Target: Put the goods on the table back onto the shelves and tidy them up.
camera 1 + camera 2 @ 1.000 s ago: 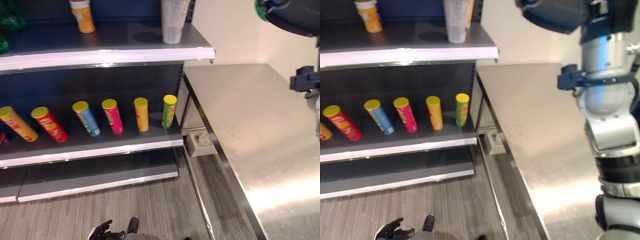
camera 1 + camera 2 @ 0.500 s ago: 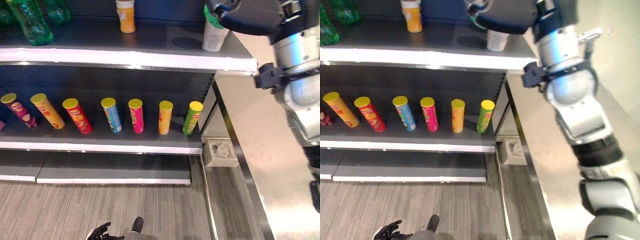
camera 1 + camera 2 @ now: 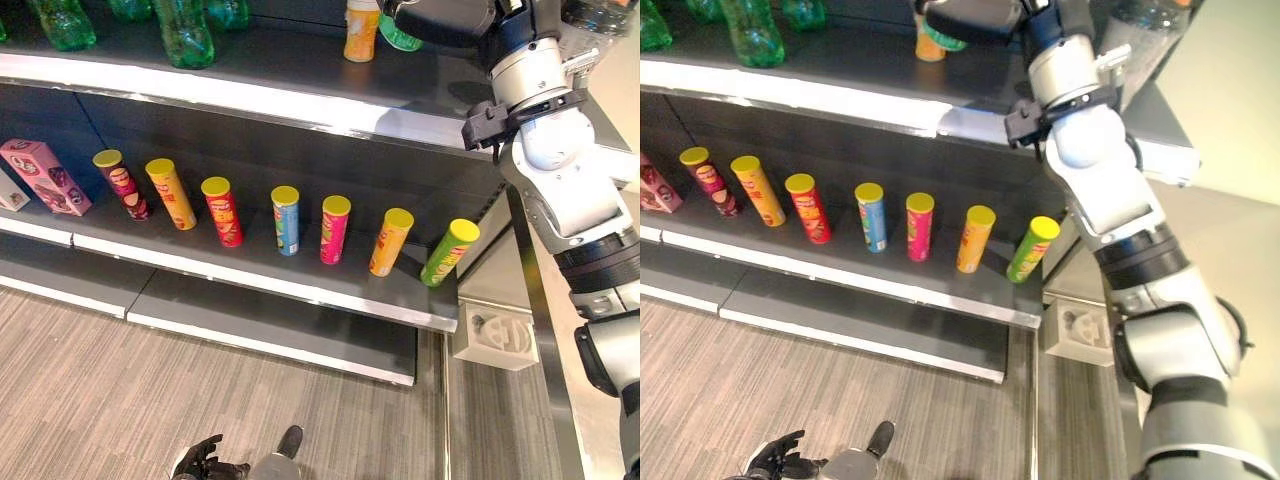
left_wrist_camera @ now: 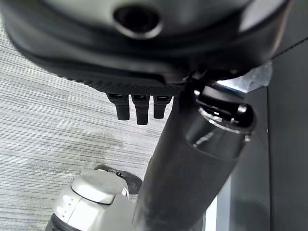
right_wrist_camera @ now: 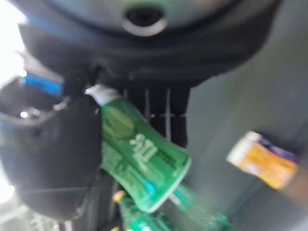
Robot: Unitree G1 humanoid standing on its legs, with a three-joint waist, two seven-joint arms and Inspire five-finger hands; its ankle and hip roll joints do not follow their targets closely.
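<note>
My right hand (image 3: 445,18) reaches over the top shelf (image 3: 300,95) and is shut on a green bottle (image 5: 139,163), its thumb (image 5: 48,159) on one side and fingers (image 5: 159,113) behind it. The bottle's green end (image 3: 398,38) shows just right of an orange pot (image 3: 362,32) on that shelf. More green bottles (image 3: 185,30) stand further left on the same shelf. My left hand (image 3: 775,462) hangs low over the floor, open and holding nothing.
Several coloured chip tubes (image 3: 285,220) lean in a row on the middle shelf (image 3: 260,280), with a pink box (image 3: 42,175) at its left end. A clear bottle (image 3: 1140,40) stands behind my right arm. A white block (image 3: 495,335) sits on the floor beside the shelf.
The camera has swung left, so the table has slid partly out of the picture. My right hand has carried the green bottle left along the top shelf, from the pale cup to beside the orange pot.
</note>
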